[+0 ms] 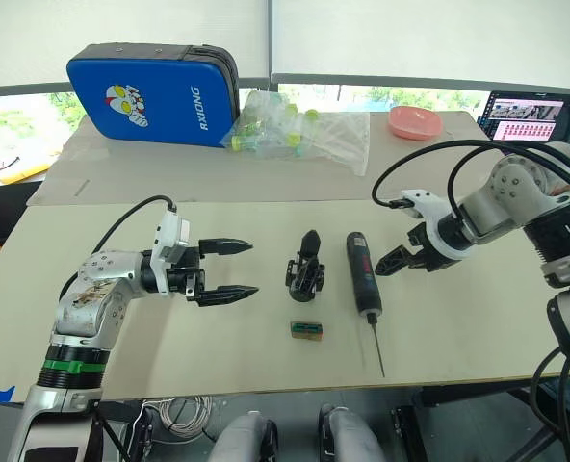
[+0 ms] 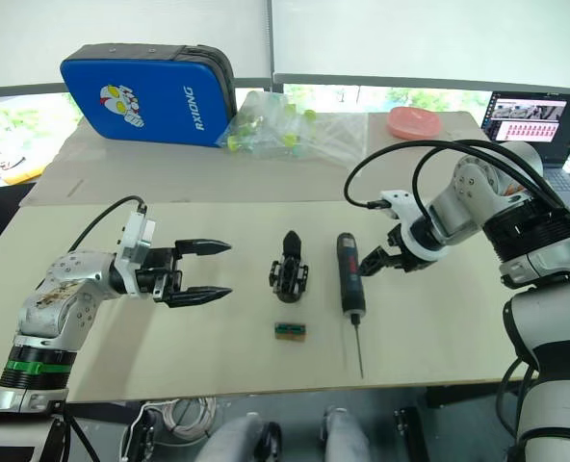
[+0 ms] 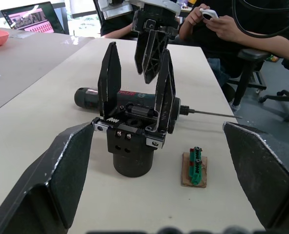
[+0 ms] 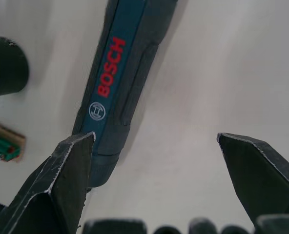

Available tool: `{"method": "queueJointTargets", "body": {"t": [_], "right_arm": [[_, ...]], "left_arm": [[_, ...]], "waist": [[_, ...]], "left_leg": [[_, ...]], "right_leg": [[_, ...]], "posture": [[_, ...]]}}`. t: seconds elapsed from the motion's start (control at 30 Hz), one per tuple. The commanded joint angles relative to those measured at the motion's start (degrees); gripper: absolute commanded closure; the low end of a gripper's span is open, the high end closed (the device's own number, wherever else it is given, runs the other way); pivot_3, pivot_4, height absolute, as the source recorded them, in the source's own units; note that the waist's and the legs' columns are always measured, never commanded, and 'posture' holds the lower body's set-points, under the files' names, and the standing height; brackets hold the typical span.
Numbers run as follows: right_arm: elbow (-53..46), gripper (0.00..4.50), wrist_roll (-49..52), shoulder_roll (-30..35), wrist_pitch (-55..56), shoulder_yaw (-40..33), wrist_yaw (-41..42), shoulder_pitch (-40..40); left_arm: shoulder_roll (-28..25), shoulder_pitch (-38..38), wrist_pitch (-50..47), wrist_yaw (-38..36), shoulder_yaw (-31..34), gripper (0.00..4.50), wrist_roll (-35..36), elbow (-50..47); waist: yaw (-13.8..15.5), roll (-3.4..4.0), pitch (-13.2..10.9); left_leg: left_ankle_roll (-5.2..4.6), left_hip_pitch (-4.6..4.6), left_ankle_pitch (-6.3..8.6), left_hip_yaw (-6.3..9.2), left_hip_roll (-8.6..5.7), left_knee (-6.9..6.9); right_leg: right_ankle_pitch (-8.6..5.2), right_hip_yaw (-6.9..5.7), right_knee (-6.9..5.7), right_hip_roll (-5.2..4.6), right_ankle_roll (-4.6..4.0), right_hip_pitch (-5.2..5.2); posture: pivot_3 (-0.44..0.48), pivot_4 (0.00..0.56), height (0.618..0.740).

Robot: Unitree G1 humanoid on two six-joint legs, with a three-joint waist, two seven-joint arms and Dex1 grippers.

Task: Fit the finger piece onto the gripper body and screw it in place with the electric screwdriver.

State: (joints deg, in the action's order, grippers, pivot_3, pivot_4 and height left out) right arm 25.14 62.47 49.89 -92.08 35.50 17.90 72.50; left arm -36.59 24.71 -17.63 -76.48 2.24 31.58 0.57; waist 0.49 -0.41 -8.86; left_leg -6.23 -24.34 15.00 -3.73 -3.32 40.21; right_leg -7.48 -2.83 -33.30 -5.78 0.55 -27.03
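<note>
Barely begun: both claws empty over the beige worktop [image 1: 169, 356].
Thick black cylindrical electric screwdriver [image 1: 362, 273] lies unheld beside chunky black gripper body [image 1: 305, 273]; left claw [image 1: 231, 270] and right claw [image 1: 389, 264] both gape apart.

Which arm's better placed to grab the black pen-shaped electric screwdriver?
Right. The right gripper is open just beside the black pen-shaped electric screwdriver, aimed at its barrel. The left gripper, also open, sits short of the chunky black gripper body.
</note>
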Motion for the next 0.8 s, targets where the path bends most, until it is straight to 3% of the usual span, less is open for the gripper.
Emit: {"method": "queueJointTargets", "body": {"t": [0.03, 0.4, 0.8], "right_arm": [[-1.2, 0.06, 6.5, -0.9, -0.4, -0.2, -4.9, 1.1], [-2.1, 0.06, 14.0, -5.7, -0.4, -5.3, -22.1, -4.1], [-2.3, 0.06, 15.6, -7.8, -0.4, -2.0, -28.2, -6.3]], "left_arm": [[-0.8, 0.0, -0.2, 0.6, 1.5, 0.0, 1.0, -2.2], [-0.6, 0.4, -0.3, 1.5, 1.3, 0.0, 1.2, -2.2], [-1.0, 0.0, -0.7, 1.5, 1.5, 0.0, 1.7, -3.1]], "waist": [[0.0, 0.0, 0.0], [-0.3, 0.0, 0.0], [-0.8, 0.0, 0.0]], "left_leg": [[0.0, 0.0, 0.0, 0.0, 0.0, 0.0], [0.01, 0.01, -0.03, 0.0, -0.06, 0.02], [0.06, 0.08, -0.13, -0.01, -0.05, 0.24]], "right_leg": [[0.0, 0.0, 0.0, 0.0, 0.0, 0.0], [0.01, -0.04, -0.07, 0.01, 0.01, 0.02], [0.0, -0.12, -0.66, 0.09, 0.01, 0.03]], "posture": [[0.0, 0.15, 0.74], [0.0, 0.15, 0.74], [0.0, 0.15, 0.74]]}}
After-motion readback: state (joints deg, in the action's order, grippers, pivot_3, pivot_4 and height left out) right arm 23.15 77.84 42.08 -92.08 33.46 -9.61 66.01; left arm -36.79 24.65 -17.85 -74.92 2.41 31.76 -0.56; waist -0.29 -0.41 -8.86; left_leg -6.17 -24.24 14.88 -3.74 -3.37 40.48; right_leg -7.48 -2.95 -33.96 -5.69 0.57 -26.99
